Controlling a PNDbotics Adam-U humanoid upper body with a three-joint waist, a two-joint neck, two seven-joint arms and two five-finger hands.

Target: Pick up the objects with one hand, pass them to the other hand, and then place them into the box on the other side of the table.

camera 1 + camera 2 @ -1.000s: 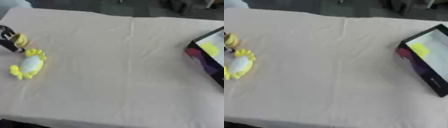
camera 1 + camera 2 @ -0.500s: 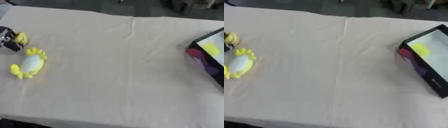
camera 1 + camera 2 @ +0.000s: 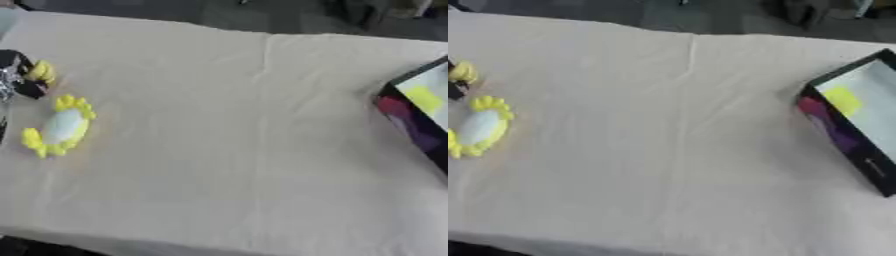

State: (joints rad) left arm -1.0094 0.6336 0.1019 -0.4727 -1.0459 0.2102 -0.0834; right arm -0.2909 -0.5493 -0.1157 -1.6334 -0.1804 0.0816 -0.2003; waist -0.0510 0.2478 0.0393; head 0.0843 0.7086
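The left robot hand sits at the desk's left edge, just beyond the yellow-and-white toy, fingers curled on a small yellow piece. The box lies well apart from the toy, on the right side.

Left hand in at the left edge of the left eye view, black with silver parts, only partly visible. Finger pose too blurred to tell. Small yellow thing just beside its far side. Right hand unseen.
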